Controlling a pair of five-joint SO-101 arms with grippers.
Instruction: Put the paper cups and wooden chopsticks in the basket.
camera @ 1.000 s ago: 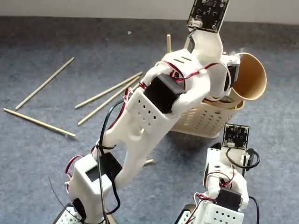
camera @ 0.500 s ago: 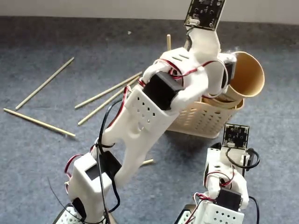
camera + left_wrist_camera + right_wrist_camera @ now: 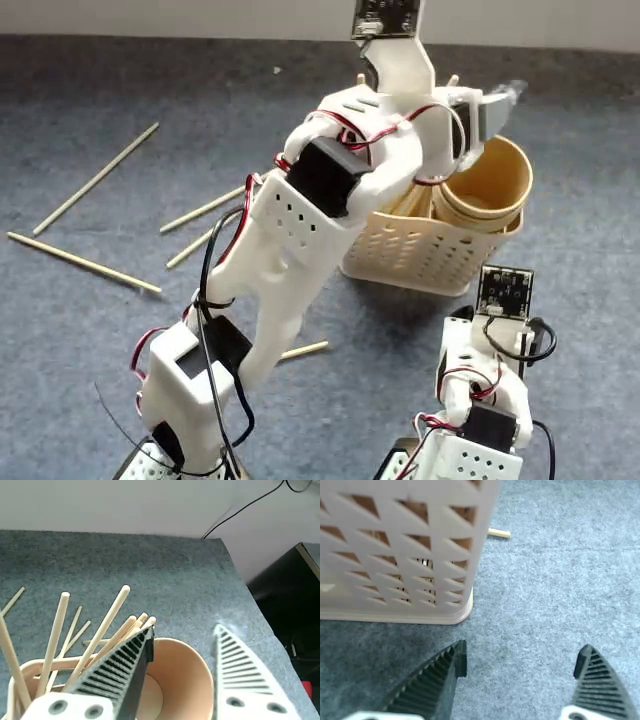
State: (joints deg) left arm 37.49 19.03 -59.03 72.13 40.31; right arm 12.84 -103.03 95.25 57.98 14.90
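Note:
A tan paper cup [image 3: 492, 187] stands upright in the cream basket [image 3: 420, 255], nested in another cup at the basket's right end. My left gripper [image 3: 490, 106] hangs open just above its rim. In the left wrist view the cup [image 3: 172, 680] sits below and between the fingers of the left gripper [image 3: 182, 630]. Several wooden chopsticks [image 3: 102, 627] stand in the basket beside it. More chopsticks [image 3: 96, 180] lie loose on the grey carpet to the left. My right gripper [image 3: 522, 650] is open and low, just in front of the basket wall [image 3: 405, 545].
Two loose chopsticks lie at the far left, two chopsticks [image 3: 205, 208] lie nearer the left arm, and a short chopstick [image 3: 303, 350] sticks out under that arm. A chopstick end [image 3: 499, 532] lies beside the basket. The right arm's base [image 3: 485, 400] sits at the bottom right.
The cup was tilted on its side in the left gripper over the basket. It now stands upright in the basket, let go, and the left gripper has opened and shifted left.

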